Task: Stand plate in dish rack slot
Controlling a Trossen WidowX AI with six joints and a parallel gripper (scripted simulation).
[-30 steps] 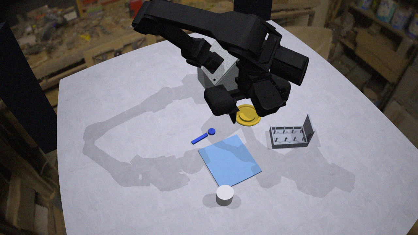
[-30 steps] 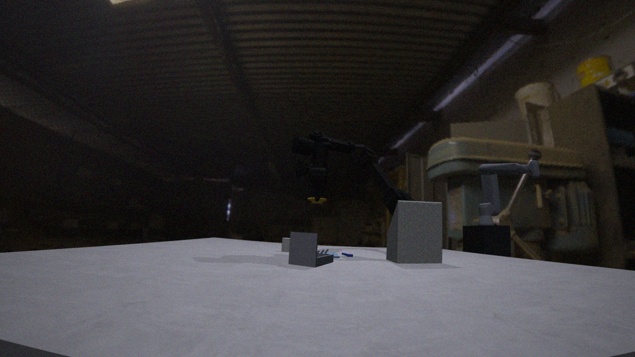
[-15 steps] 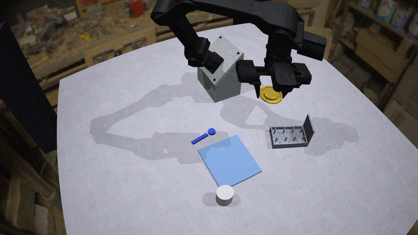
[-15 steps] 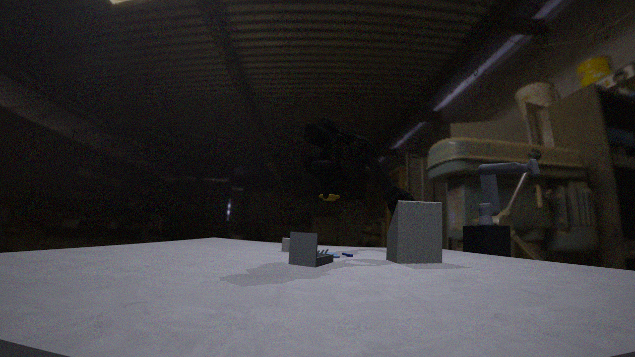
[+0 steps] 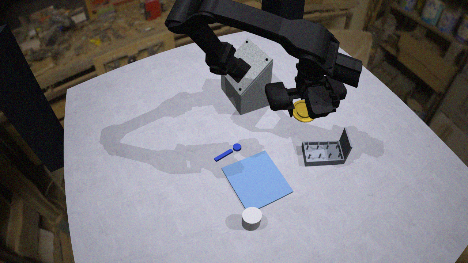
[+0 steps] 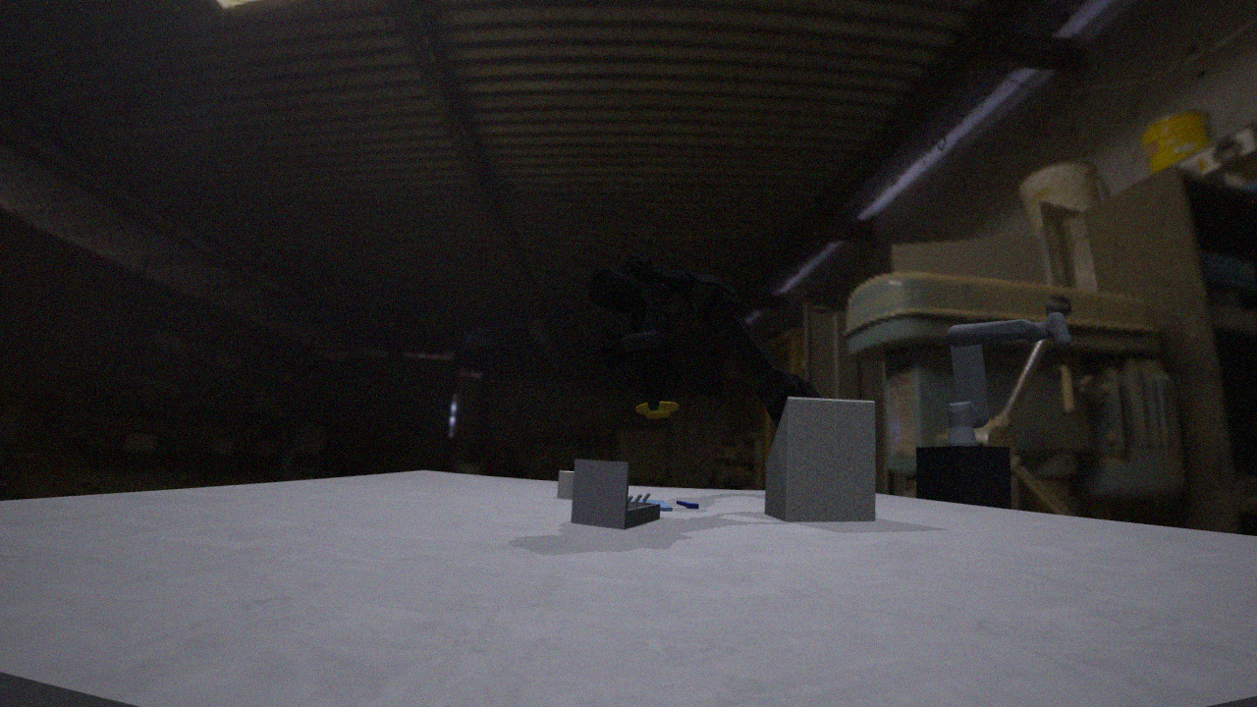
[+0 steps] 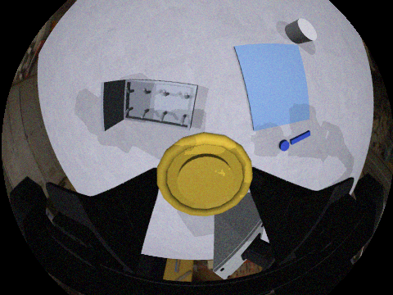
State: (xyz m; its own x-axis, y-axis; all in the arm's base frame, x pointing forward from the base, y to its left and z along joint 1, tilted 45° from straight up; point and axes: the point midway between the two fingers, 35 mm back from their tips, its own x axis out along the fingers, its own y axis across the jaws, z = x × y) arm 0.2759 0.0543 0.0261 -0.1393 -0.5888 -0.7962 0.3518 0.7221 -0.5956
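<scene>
My gripper (image 5: 300,107) (image 7: 205,174) is shut on a yellow plate (image 5: 300,112) (image 6: 659,407) (image 7: 205,175) and holds it flat, high above the table. The plate's face fills the middle of the wrist view. The grey dish rack (image 5: 324,151) (image 6: 606,495) (image 7: 150,101), with two rows of pegs and one upright end wall, stands on the table below and in front of the plate. The plate is apart from the rack.
A tall grey block (image 5: 250,78) (image 6: 821,460) stands behind the gripper. A light blue mat (image 5: 256,179) (image 7: 275,84), a blue spoon (image 5: 227,152) (image 7: 294,140) and a white cup (image 5: 251,218) (image 7: 301,31) lie left of the rack.
</scene>
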